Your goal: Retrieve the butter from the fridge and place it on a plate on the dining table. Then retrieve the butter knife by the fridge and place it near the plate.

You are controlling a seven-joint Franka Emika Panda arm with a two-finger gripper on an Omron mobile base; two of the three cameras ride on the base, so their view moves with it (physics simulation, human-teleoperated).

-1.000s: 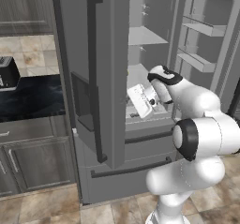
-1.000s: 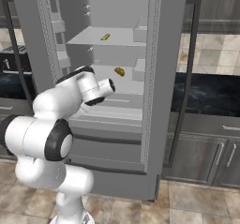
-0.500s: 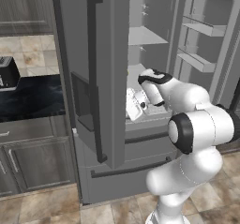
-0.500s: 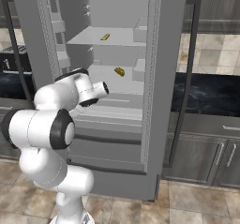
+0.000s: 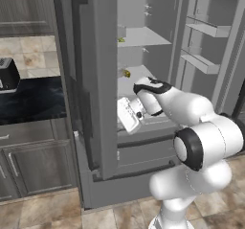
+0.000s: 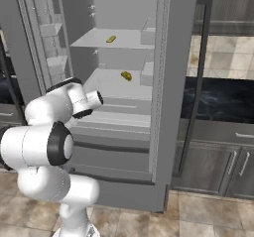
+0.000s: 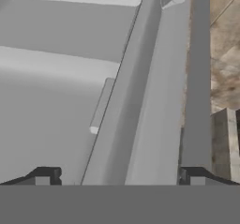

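Right base view: the butter (image 6: 126,75) lies near the fridge shelf's (image 6: 106,85) middle; light, soft, probably slippery. Pinch its long sides gently. Gripper (image 7: 117,177) spread wide, empty.

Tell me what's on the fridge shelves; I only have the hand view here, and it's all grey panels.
Observer: Two small yellow items. The upper yellow item lies on the upper shelf; the right base view shows it.
Operator: And the second?
Observer: The lower yellow item lies on the shelf below, toward its right side.
Operator: Where is the tool relative to them?
Observer: The tool is below that shelf, in front of the fridge interior; the left base view shows it holding nothing.
Operator: Which door is open?
Observer: The right door is swung wide, its bins showing.
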